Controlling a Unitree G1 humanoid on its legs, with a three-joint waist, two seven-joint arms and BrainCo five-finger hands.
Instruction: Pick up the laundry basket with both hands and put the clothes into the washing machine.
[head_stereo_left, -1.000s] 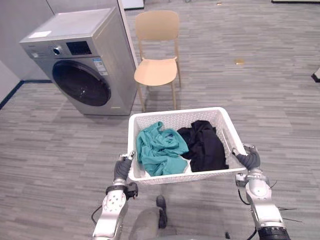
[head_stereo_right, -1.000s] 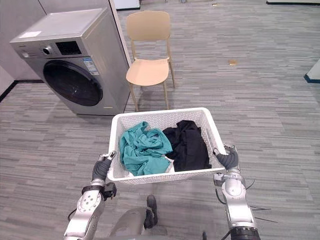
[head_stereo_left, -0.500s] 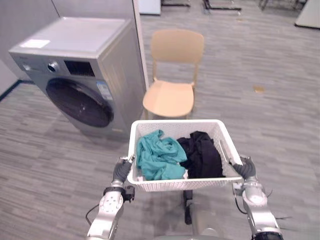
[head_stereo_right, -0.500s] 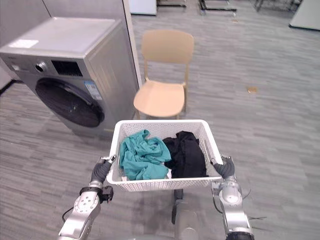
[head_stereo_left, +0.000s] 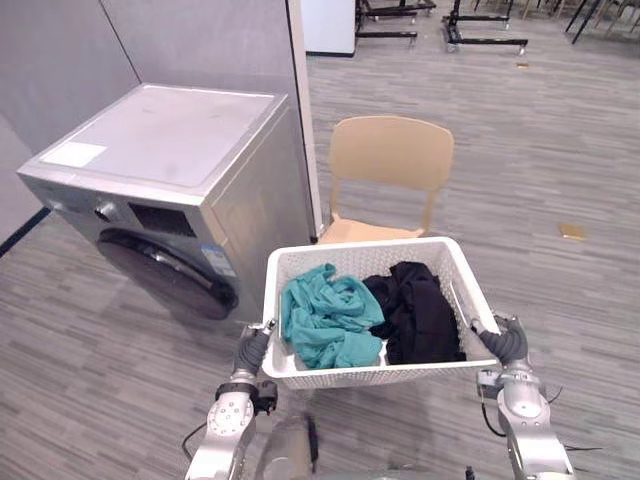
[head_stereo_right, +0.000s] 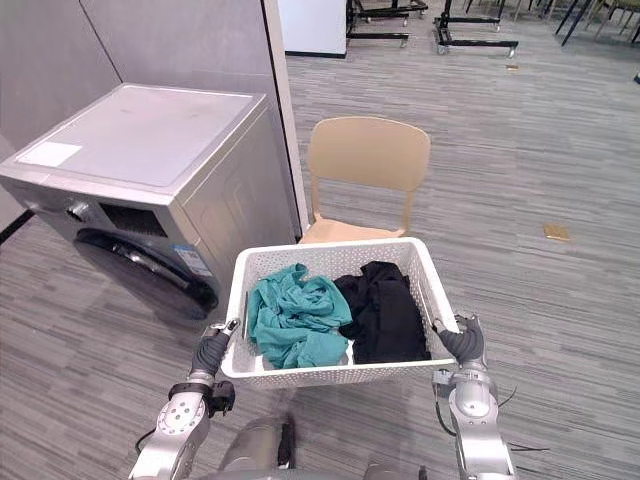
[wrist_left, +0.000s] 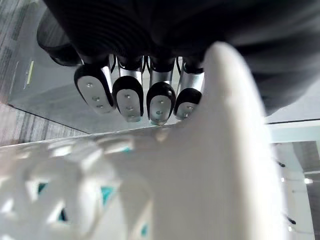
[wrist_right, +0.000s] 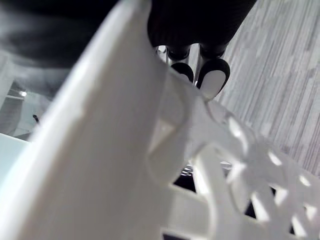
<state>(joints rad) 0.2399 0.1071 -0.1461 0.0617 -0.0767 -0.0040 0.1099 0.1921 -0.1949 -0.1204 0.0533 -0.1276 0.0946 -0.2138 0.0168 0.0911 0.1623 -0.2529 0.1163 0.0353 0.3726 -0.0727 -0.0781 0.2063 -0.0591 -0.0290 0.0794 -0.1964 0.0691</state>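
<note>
I hold a white lattice laundry basket (head_stereo_left: 352, 375) in the air in front of me. My left hand (head_stereo_left: 250, 352) is curled under its left rim, its fingers (wrist_left: 127, 95) hooked over the rim edge (wrist_left: 220, 125). My right hand (head_stereo_left: 505, 343) grips the right rim, fingers (wrist_right: 212, 75) curled round the plastic (wrist_right: 125, 115). Inside lie a teal garment (head_stereo_left: 325, 317) on the left and a black garment (head_stereo_left: 418, 310) on the right. The grey front-loading washing machine (head_stereo_left: 170, 190) stands ahead on the left, its round dark door (head_stereo_left: 165, 272) shut.
A tan chair (head_stereo_left: 385, 170) stands right behind the basket, beside the washer. A grey partition wall (head_stereo_left: 200, 45) rises behind the machine. Black frame stands (head_stereo_left: 480, 25) sit far back. A small tan scrap (head_stereo_left: 572, 231) lies on the grey plank floor at right.
The whole view has shifted as I moved nearer the washer and chair; the basket sits higher against the chair. Both hands keep the same hold on the rims.
</note>
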